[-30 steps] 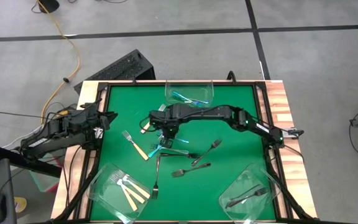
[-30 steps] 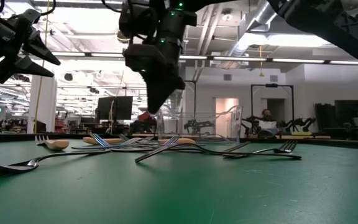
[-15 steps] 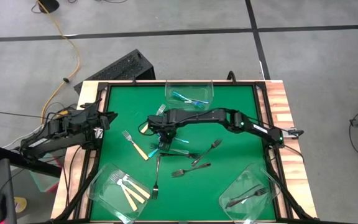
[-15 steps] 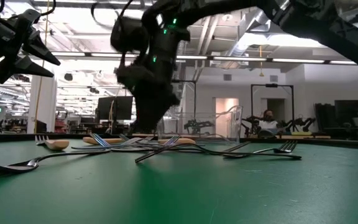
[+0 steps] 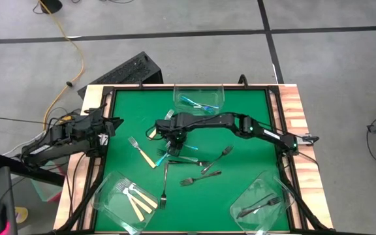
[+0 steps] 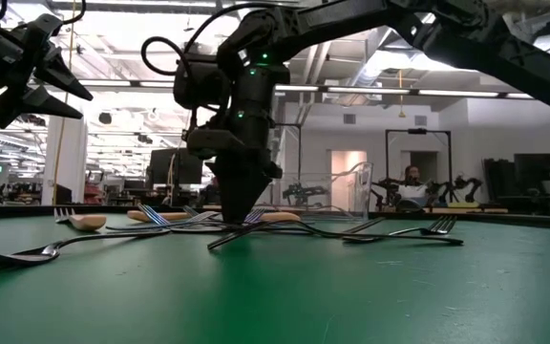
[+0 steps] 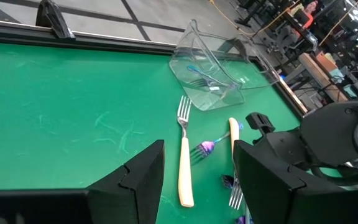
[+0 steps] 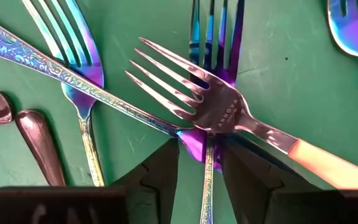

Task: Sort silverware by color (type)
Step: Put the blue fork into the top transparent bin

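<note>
My right gripper (image 5: 170, 142) (image 8: 201, 180) points down, open, over a heap of loose forks at mid-table. Its fingers stand on either side of a blue-purple iridescent fork's handle (image 8: 206, 163). A tan-handled fork (image 8: 222, 112) lies across that fork just ahead of the fingers. More iridescent forks (image 8: 82, 68) lie beside them. In the low view the fingertips (image 6: 232, 222) reach down among the forks. My left gripper (image 5: 108, 124) (image 7: 197, 186) waits open at the table's left edge, above the mat. My right gripper comes from above, its fingers along the iridescent fork's handle (image 8: 206, 186), one on each side. A gap shows on both sides of the handle. Whether a fingertip (image 8: 247, 168) touches the tan-handled fork above it, I cannot tell.
A clear tub (image 5: 200, 98) at the far edge holds blue forks. The near-left tub (image 5: 109, 192) holds tan-handled forks, the near-right tub (image 5: 276, 189) dark ones. A tan fork (image 5: 142, 151) and dark forks (image 5: 165, 186) (image 5: 201, 177) (image 5: 217, 158) lie loose on the green mat.
My right gripper has come down from above the forks onto the heap at mid-table, drifting slightly toward the left edge. The forks have kept their places.
</note>
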Robot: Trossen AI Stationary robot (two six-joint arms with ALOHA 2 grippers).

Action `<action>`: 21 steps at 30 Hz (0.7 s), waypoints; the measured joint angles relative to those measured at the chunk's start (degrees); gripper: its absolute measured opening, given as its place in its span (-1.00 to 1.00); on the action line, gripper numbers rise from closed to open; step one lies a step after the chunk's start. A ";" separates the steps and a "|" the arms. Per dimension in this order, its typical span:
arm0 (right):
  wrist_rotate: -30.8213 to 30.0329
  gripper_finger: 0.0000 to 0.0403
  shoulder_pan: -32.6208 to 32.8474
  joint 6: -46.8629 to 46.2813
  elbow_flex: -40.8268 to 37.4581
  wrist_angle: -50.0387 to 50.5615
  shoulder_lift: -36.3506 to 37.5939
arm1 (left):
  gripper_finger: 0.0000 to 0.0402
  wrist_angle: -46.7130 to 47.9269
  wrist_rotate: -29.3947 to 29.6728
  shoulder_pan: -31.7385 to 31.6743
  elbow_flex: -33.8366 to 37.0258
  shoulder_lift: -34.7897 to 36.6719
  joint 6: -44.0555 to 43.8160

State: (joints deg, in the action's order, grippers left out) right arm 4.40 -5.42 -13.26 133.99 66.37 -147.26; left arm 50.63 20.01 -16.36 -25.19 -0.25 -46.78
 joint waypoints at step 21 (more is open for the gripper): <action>0.15 -0.98 -0.18 -0.34 -0.39 1.48 1.74 | -0.12 0.00 0.31 0.00 0.00 0.00 0.02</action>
State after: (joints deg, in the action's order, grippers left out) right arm 4.56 -5.61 -13.61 133.61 67.85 -145.52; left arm 50.63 20.32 -16.36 -25.19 -0.25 -46.76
